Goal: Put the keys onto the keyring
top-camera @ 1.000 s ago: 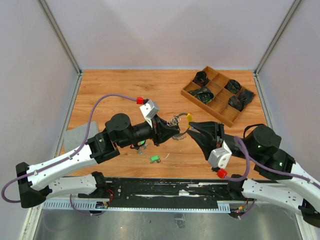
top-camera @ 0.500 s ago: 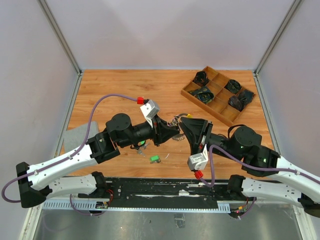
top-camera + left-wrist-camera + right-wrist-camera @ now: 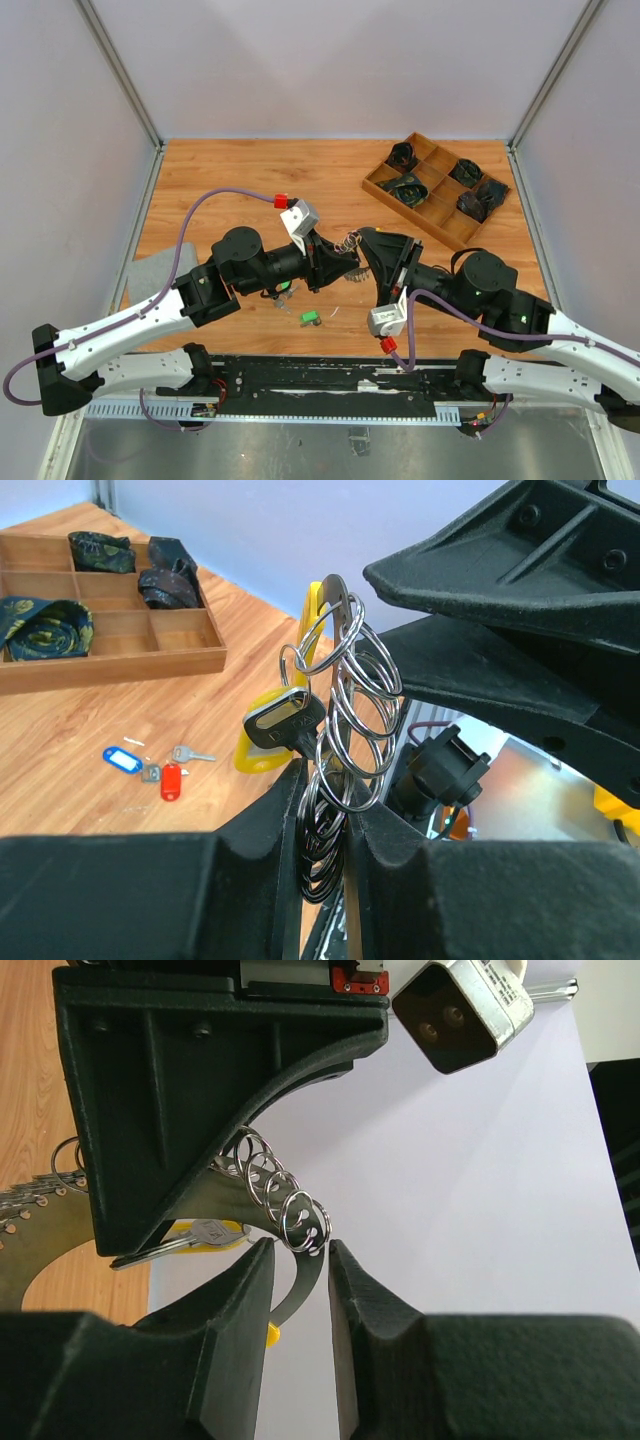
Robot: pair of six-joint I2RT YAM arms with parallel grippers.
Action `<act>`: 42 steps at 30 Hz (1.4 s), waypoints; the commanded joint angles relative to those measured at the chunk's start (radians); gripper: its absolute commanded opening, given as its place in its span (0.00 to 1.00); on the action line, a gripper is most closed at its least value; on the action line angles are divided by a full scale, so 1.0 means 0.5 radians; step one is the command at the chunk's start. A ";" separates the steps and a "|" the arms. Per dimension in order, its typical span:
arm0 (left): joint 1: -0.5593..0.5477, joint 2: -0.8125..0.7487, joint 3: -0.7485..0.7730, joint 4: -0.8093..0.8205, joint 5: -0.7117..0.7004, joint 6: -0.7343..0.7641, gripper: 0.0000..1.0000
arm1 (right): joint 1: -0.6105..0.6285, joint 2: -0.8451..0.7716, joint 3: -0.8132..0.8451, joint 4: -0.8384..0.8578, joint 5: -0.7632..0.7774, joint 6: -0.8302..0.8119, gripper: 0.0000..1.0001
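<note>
Clamping coiled silvery keyring [image 3: 345, 685], left gripper [image 3: 325, 780]; right gripper [image 3: 300, 1260] straddles its flat strip narrowly, grip unclear; open wood table [image 3: 60, 730] beyond, keys [image 3: 172, 783] loose.

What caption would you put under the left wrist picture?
Left gripper pinching the coiled keyring, loose keys lying on the table beyond.

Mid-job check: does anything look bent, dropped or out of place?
Nothing looks damaged. The keyring stands clamped between the fingers of the left gripper, a yellow-headed key seemingly on it. The blue key and red key lie loose on the table, unthreaded.
</note>
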 commanded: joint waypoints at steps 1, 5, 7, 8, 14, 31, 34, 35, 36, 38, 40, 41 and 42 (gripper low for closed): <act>-0.012 -0.042 0.044 0.066 0.026 -0.009 0.00 | 0.058 0.003 -0.010 0.054 0.029 -0.027 0.28; -0.012 -0.061 0.030 0.071 0.020 -0.013 0.00 | 0.072 0.002 0.003 0.064 0.037 -0.024 0.22; -0.012 -0.070 0.022 0.076 0.018 -0.015 0.01 | 0.079 -0.001 0.009 0.066 0.037 -0.020 0.17; -0.012 -0.070 0.022 0.076 0.015 -0.013 0.01 | 0.082 -0.001 0.012 0.066 0.036 -0.019 0.16; -0.012 -0.067 0.022 0.076 0.018 -0.016 0.01 | 0.101 0.001 0.015 0.068 0.044 -0.021 0.10; -0.012 -0.064 0.021 0.085 0.042 -0.022 0.00 | 0.116 0.043 0.017 0.136 0.077 -0.057 0.20; -0.011 -0.061 0.023 0.085 0.042 -0.022 0.01 | 0.116 0.050 0.027 0.148 0.077 -0.061 0.18; -0.012 -0.061 0.023 0.085 0.042 -0.020 0.00 | 0.116 0.051 0.031 0.150 0.078 -0.058 0.18; -0.012 -0.061 0.023 0.084 0.041 -0.019 0.00 | 0.117 0.049 0.034 0.151 0.078 -0.060 0.17; -0.012 -0.058 0.023 0.085 0.039 -0.016 0.01 | 0.120 0.046 0.036 0.154 0.077 -0.061 0.16; -0.012 -0.058 0.023 0.084 0.039 -0.016 0.01 | 0.122 0.043 0.040 0.150 0.075 -0.058 0.15; -0.012 -0.058 0.023 0.085 0.037 -0.014 0.01 | 0.124 0.042 0.042 0.152 0.073 -0.058 0.15; -0.012 -0.055 0.023 0.085 0.035 -0.015 0.01 | 0.125 0.042 0.041 0.152 0.074 -0.058 0.14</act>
